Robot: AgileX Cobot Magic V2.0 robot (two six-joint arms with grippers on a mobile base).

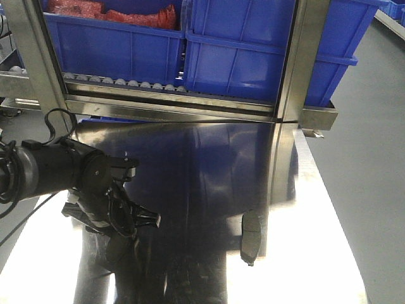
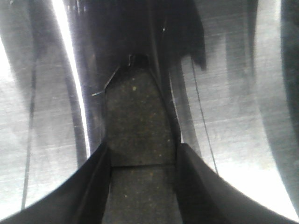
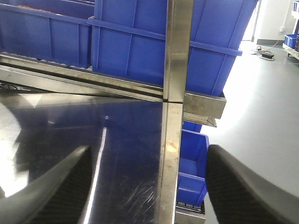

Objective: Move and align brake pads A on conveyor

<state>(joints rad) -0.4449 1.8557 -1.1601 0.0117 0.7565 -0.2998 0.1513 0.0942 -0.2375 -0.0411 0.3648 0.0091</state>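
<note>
We judge this to be the pick-up step. The left claw [image 2: 142, 149] is clamped on one pad [image 2: 138, 116] over the worktop [image 1: 190, 164], its fingers pressing the long edges beside the centre groove. That pad's long axis runs straight out from the wrist, far end pointing away. A second pad [image 1: 251, 235] lies loose on the worktop to the right, long axis running near to far. The right claw [image 3: 148, 149] hangs apart and empty. Next, the held pad needs carrying to the conveyor, which we cannot make out here, and squaring there.
</note>
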